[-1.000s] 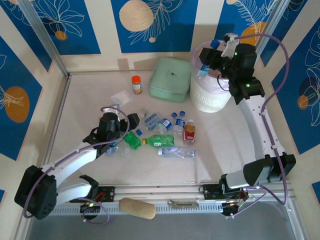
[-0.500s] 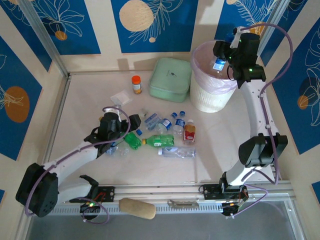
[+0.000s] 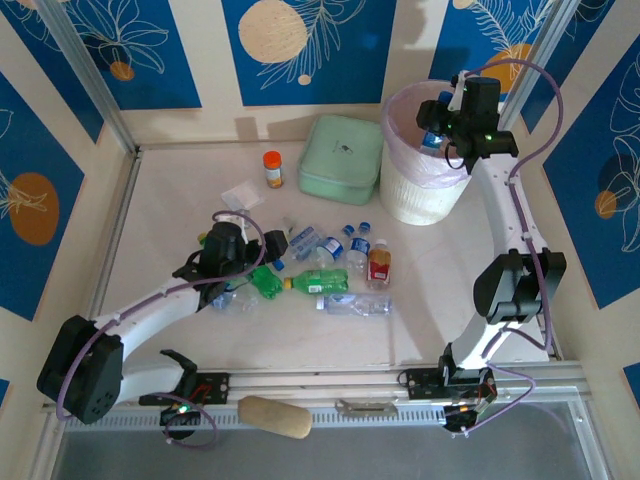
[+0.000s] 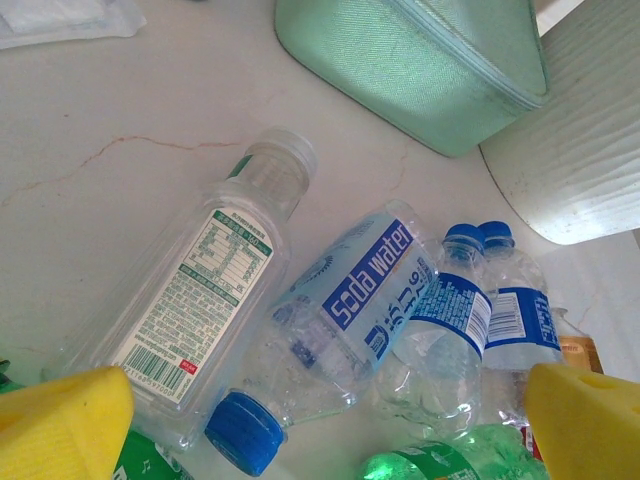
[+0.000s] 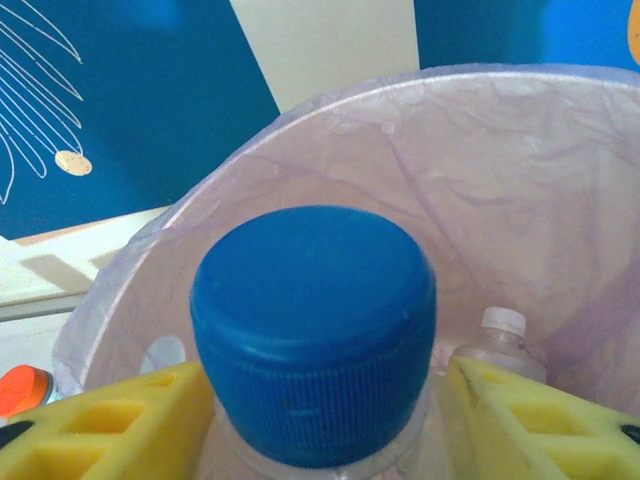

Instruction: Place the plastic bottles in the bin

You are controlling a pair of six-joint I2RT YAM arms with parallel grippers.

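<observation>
Your right gripper (image 5: 325, 420) has swung in over the bin's (image 3: 420, 205) pink-lined mouth, still clamping the blue-capped bottle (image 5: 313, 330), so the drop is next; your left gripper (image 4: 322, 425) hangs wide open over the remaining bottles (image 3: 330, 270) left of the bin.

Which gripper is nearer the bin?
Right. The right gripper is over the bin, holding a bottle; the left gripper is low over the bottle pile mid-table, well away from it.

blue-capped bottle (image 5: 313, 330) seemingly over bin (image 5: 500, 90), bottles (image 3: 320, 281) scattered
</observation>
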